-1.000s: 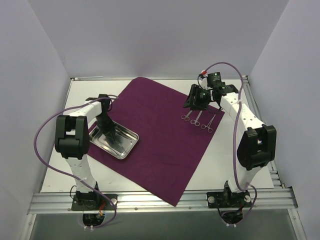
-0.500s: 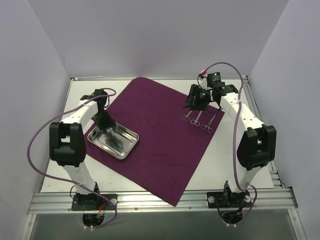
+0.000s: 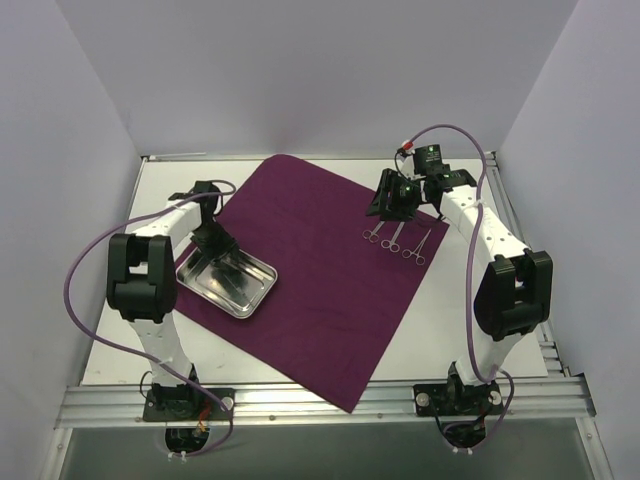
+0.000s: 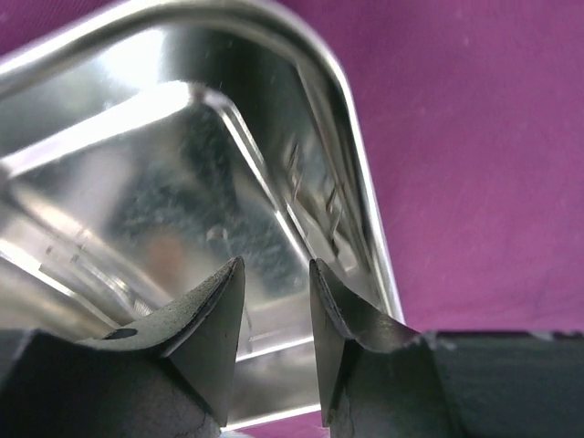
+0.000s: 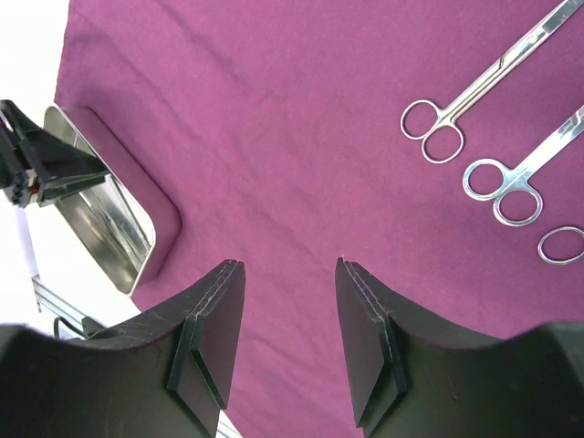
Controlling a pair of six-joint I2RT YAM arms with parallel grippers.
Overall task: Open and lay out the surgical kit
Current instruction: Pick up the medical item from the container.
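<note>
The dark purple cloth (image 3: pixel 320 270) lies spread flat on the white table. The steel tray (image 3: pixel 228 278) rests on its left part, thin metal instruments visible inside. My left gripper (image 3: pixel 212 240) hovers at the tray's far-left rim, open; in the left wrist view its jaws (image 4: pixel 276 301) stand a little apart with the tray (image 4: pixel 137 164) showing between them, nothing pinched. Three ring-handled instruments (image 3: pixel 395 240) lie side by side on the cloth's right part. My right gripper (image 3: pixel 392 200) hangs open just behind them; in the right wrist view the gripper (image 5: pixel 290 301) is over bare cloth (image 5: pixel 274 137), scissors (image 5: pixel 474 100) at upper right.
White table (image 3: pixel 212 318) shows left and right of the cloth, enclosed by grey-white walls. An aluminium rail (image 3: pixel 320 400) carrying both arm bases runs along the front edge. The cloth's near corner reaches over that rail.
My left gripper has opened and drawn back from over the tray's middle to its far-left rim. The tray stays put. The right arm has not moved.
</note>
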